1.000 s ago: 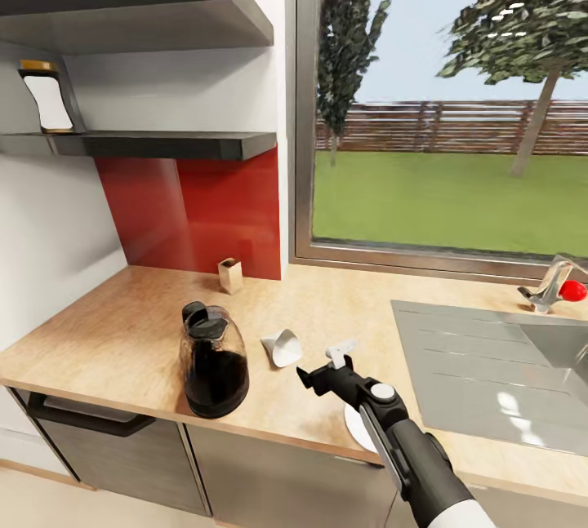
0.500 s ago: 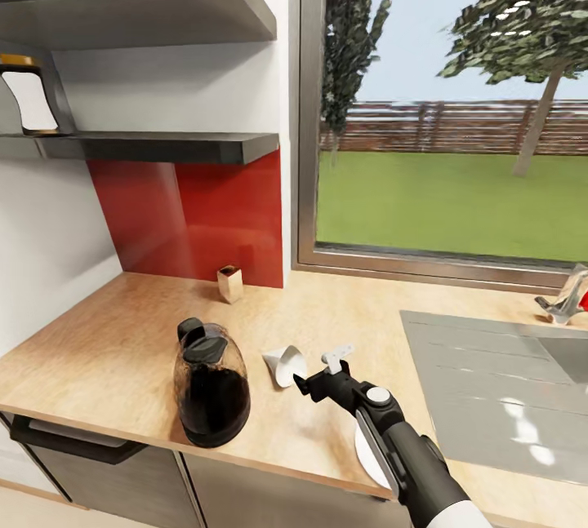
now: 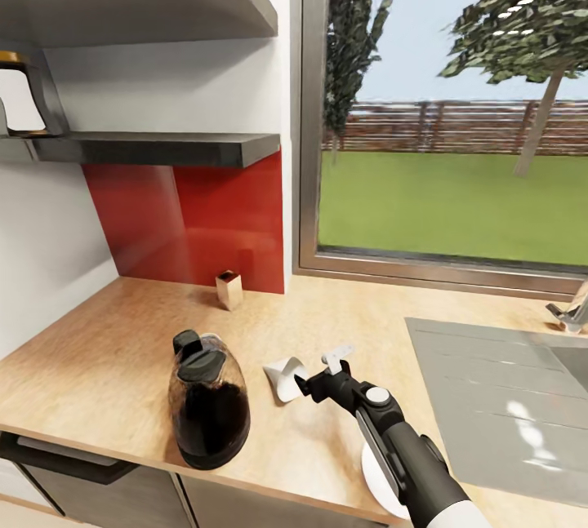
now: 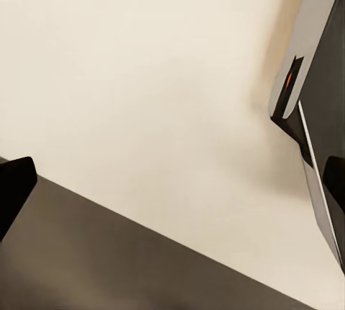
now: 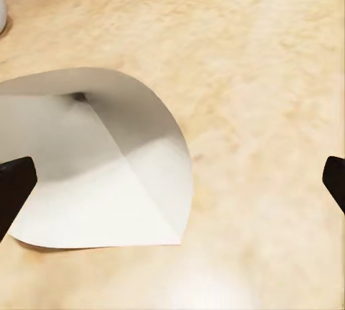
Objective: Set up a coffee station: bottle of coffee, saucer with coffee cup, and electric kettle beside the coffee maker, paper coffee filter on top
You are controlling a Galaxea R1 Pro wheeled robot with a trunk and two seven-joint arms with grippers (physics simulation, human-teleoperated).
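**Right jaws spread at the paper cone**

The right gripper (image 3: 320, 382) hangs low over the bench (image 3: 106, 348) with its jaws apart. The paper coffee filter (image 5: 100, 166) lies on its side on the wood just ahead of them, one black fingertip (image 5: 14, 184) at the cone's edge and the other well clear of it. Beyond the cone, further from the jaws, stands the electric kettle (image 3: 208, 399). The saucer (image 3: 377, 475) lies behind the jaws, under the arm. The left jaws' state I cannot tell.
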